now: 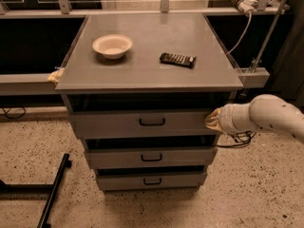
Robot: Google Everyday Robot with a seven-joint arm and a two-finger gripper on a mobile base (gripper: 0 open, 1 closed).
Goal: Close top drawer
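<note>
Three grey drawers sit stacked in the cabinet at the centre of the frame. The top drawer [109, 123], the widest, lies just under the cabinet top [142, 72]. Its front stands well out, with a wide dark gap above it, so by this look it is still clearly open. Its thin black handle [152, 121] sits mid-panel. The gripper [212, 120] is at centre right, its pale tip touching the right end of the drawer front; it is clenched.

The contact is far off-centre, so a push from there could skew the drawer and make it bind on its runners. The tip could also slide off the right corner and lose the panel.

The two lower drawers [151, 157] jut out slightly beneath. A pale bowl [112, 45] and a small black bar-shaped object [177, 59] rest on the cabinet top, well back from its front edge. A black bar [52, 194] lies on the floor at lower left. Nothing visible blocks the drawer's path, though its inside is too dark to judge.
</note>
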